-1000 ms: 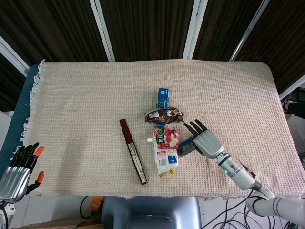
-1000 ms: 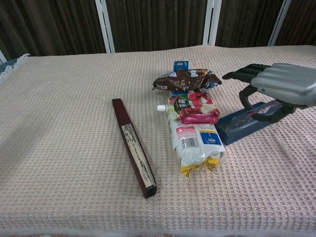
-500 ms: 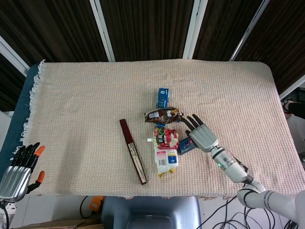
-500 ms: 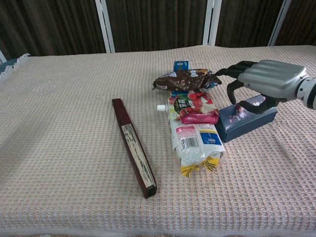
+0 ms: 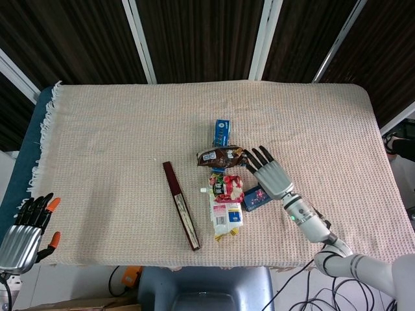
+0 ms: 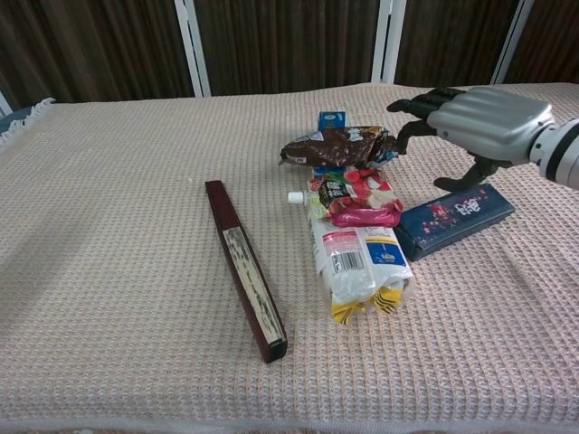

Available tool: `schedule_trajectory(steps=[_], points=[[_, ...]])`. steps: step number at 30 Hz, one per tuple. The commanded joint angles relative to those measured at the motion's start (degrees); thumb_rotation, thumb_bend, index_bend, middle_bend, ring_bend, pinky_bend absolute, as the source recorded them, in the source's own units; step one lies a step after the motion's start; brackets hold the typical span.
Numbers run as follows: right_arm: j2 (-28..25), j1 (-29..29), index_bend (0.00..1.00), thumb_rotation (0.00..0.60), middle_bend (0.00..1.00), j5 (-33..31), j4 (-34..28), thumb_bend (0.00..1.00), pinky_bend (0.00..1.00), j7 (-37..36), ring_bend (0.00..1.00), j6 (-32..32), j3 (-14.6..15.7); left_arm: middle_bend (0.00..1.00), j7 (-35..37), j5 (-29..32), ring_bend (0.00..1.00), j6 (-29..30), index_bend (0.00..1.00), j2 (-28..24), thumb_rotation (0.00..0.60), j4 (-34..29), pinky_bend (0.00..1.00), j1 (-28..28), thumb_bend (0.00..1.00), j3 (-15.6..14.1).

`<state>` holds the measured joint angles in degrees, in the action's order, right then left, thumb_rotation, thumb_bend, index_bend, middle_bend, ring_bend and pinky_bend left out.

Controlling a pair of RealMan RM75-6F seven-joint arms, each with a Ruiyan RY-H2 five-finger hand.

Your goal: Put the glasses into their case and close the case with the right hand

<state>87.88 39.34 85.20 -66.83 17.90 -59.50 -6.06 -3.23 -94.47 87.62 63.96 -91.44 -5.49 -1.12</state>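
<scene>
One dark blue glasses case is seen lying closed on the woven cloth, just right of the red snack packet and white pouch. A second ago its lid was raised under the right hand; now the lid is down and the hand has been lifted clear, fingers spread and lightly curled, holding nothing. The left hand is kept off the table's corner, fingers extended, empty.

The glasses case is a long, dark blue box with a small pink and white print on its lid. It lies shut and flat on the desk, its long axis running from 8 to 2 o'clock in the chest view, just beside the snack packets.
</scene>
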Motion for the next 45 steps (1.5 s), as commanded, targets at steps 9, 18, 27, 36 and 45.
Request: schedule_trajectory(steps=[9,18,27,36,45], points=[[-9.3,-5.1,0.45,0.6,0.09,7.8,-6.9,0.41,0.0,-7.1,0.0,-8.0,6.0,0.0,-0.8,-0.4,0.0,0.1,0.0,0.3,0.6,-0.2,0.06,0.1,0.42,-0.2],[-8.7,-7.0,0.5,0.6,0.09,10.1,-3.8,0.41,0.0,-6.5,0.0,-7.8,9.1,0.0,-0.9,-0.6,0.0,0.0,0.0,0.3,0.6,-0.2,0.06,0.0,0.42,-0.3],[-5.1,-5.3,0.34,0.6,0.04,6.6,-1.7,0.37,0.0,-5.0,0.0,-3.3,6.3,0.0,-0.9,-0.6,0.0,-0.1,0.0,0.3,0.6,-0.2,0.06,-0.1,0.42,-0.2],[-5.4,-2.1,0.33,0.6,0.02,1.7,-4.4,0.36,0.0,1.6,0.0,4.2,3.8,0.0,-0.2,-0.5,0.0,0.4,0.0,0.2,0.6,0.0,0.06,0.1,0.42,-0.1],[-5.7,-1.1,0.37,0.6,0.02,-1.8,-6.1,0.36,0.0,6.1,0.0,7.1,2.9,0.0,-0.1,-0.6,0.0,0.7,0.0,0.1,0.6,0.1,0.06,0.2,0.43,-0.1]])
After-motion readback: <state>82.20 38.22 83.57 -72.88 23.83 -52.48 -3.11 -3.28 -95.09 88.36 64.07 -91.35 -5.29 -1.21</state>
